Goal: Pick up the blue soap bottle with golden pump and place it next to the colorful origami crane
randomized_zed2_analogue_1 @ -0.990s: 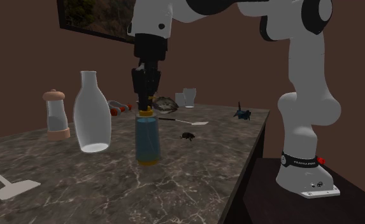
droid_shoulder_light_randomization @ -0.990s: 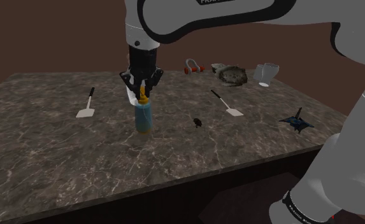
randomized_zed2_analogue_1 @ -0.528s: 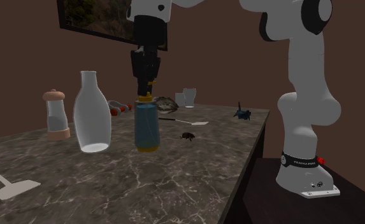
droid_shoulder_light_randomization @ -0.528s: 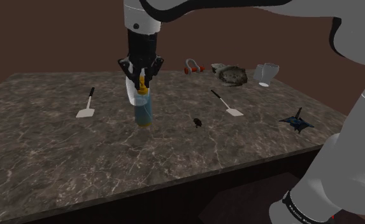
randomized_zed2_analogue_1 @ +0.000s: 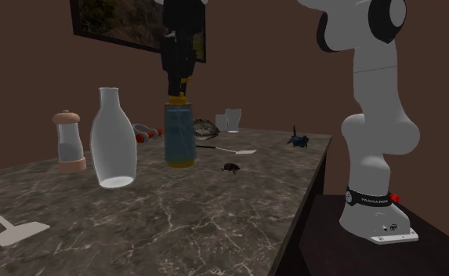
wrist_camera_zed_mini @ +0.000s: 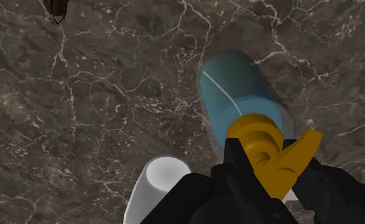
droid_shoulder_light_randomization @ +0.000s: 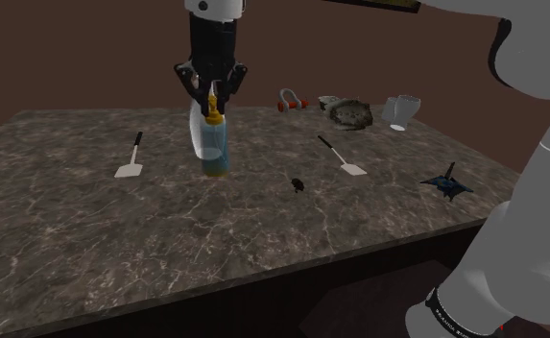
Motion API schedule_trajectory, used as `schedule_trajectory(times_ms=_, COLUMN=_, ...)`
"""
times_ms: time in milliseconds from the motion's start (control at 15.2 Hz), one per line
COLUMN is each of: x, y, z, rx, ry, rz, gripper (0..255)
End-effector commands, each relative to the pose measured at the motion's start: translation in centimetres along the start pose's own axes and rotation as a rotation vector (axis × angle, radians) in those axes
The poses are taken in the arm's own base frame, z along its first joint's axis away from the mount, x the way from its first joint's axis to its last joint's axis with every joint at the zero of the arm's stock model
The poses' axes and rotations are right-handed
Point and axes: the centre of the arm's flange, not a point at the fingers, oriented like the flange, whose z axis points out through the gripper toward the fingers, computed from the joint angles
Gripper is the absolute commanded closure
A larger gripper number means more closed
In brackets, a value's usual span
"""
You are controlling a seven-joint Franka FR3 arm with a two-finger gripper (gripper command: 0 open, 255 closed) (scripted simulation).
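Observation:
A blue soap bottle [droid_shoulder_light_randomization: 214,150] [randomized_zed2_analogue_1: 180,138] with a golden pump [wrist_camera_zed_mini: 271,154] hangs upright a little above the dark marble table [droid_shoulder_light_randomization: 90,240]. My black gripper [droid_shoulder_light_randomization: 212,95] [randomized_zed2_analogue_1: 178,81] [wrist_camera_zed_mini: 270,175] is shut on the pump from above, and the blue body [wrist_camera_zed_mini: 237,95] points down toward the table. The origami crane [droid_shoulder_light_randomization: 448,182] [randomized_zed2_analogue_1: 297,140], dark blue here, lies near the table's edge at the shoulder view's right, far from the bottle.
A clear carafe [randomized_zed2_analogue_1: 113,141] [wrist_camera_zed_mini: 157,186] stands just behind the bottle. Two white spatulas [droid_shoulder_light_randomization: 129,163] [droid_shoulder_light_randomization: 345,158] lie either side. A small dark object [droid_shoulder_light_randomization: 297,184] [wrist_camera_zed_mini: 55,7] is between bottle and crane. A pepper mill [randomized_zed2_analogue_1: 68,141], glass [droid_shoulder_light_randomization: 402,109] and bowl [droid_shoulder_light_randomization: 350,112] stand farther back.
The gripper has risen with the bottle in it. The bottle has left the table and now hangs higher, drifting slightly toward the far side.

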Motion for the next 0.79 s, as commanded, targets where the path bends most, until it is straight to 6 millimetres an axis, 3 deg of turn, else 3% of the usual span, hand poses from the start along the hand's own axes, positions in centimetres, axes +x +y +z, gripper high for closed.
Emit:
schedule_trajectory(times_ms=0, x=0.1, y=0.1, z=-1.0, rx=0.0, ry=0.0, rz=0.0, gripper=255)
schedule_trajectory(times_ms=726, x=0.9, y=0.1, z=-6.8, rx=0.0, ry=0.0, rz=0.0, gripper=255)
